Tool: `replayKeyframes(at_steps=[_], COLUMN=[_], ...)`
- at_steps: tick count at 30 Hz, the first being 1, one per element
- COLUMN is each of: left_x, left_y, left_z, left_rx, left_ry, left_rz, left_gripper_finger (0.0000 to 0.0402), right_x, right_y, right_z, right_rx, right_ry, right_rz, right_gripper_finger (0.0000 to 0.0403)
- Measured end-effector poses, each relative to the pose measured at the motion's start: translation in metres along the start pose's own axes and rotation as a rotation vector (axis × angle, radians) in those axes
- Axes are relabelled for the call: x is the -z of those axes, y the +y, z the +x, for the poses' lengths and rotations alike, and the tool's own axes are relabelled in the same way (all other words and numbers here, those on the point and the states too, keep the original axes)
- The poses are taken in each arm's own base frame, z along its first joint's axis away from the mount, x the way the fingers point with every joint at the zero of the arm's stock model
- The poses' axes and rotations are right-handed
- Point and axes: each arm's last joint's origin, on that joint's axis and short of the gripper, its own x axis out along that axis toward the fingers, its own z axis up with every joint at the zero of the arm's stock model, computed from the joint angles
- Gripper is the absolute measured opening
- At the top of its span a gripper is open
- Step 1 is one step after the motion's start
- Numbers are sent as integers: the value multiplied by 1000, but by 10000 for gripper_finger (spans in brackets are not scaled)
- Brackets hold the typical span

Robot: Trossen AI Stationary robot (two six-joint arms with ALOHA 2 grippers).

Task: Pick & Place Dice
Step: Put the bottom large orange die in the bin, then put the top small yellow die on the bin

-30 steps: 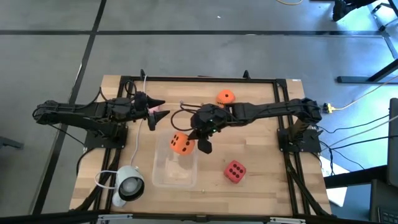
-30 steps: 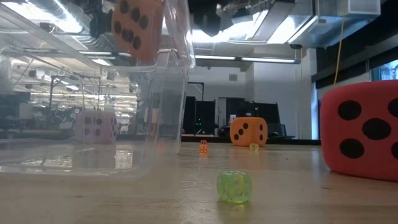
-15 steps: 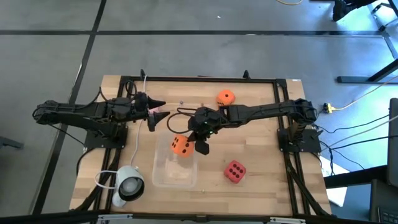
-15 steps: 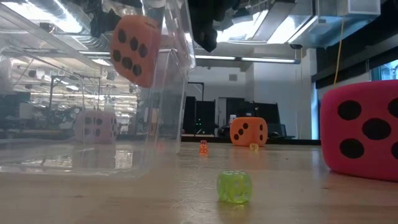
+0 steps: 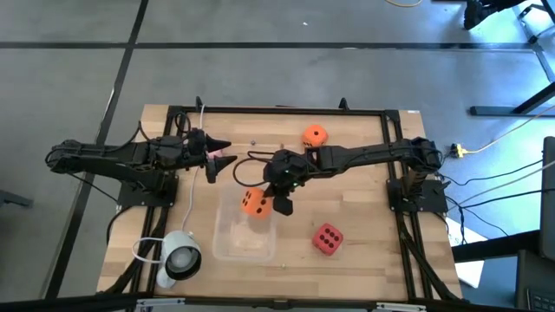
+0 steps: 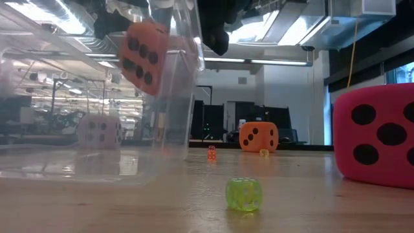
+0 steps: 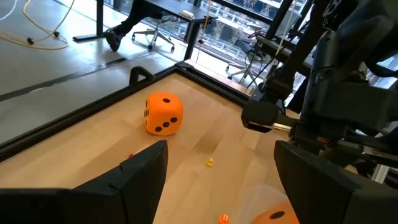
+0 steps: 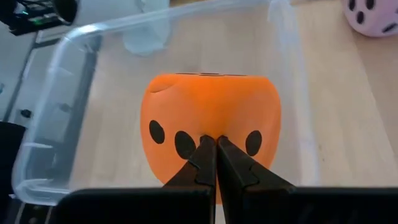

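The right gripper (image 8: 216, 146), jaws pinched tight into one orange die (image 5: 254, 204), holds it above the clear bin (image 5: 244, 247). Released this near the rim, the die may bounce out. The left gripper (image 7: 217, 177) waits open high above the table

One die (image 5: 254, 204) above the bin (image 5: 244, 245) — another (image 5: 327, 237) sits right.

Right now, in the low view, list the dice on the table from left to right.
Pale pink die → small orange die → green die → large orange die → red die.
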Motion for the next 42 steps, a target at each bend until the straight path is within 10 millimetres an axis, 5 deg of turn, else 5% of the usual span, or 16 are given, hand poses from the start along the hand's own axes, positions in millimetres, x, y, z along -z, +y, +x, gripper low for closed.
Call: replayKeyframes(at_steps=[29,35,42], left_x=[0,0,0], left_y=[0,0,0], left_z=[0,0,0], left_rx=[0,0,0], left_ry=[0,0,0], left_rz=[-1,0,0], left_gripper_finger=[290,290,290], right_x=[1,1,1], right_y=[0,3,3], right_z=[0,1,1], right_rx=[10,41,34], right_ry=[4,-5,-5], right_rz=[-32,-41,-41], right_gripper_finger=[4,56,172])
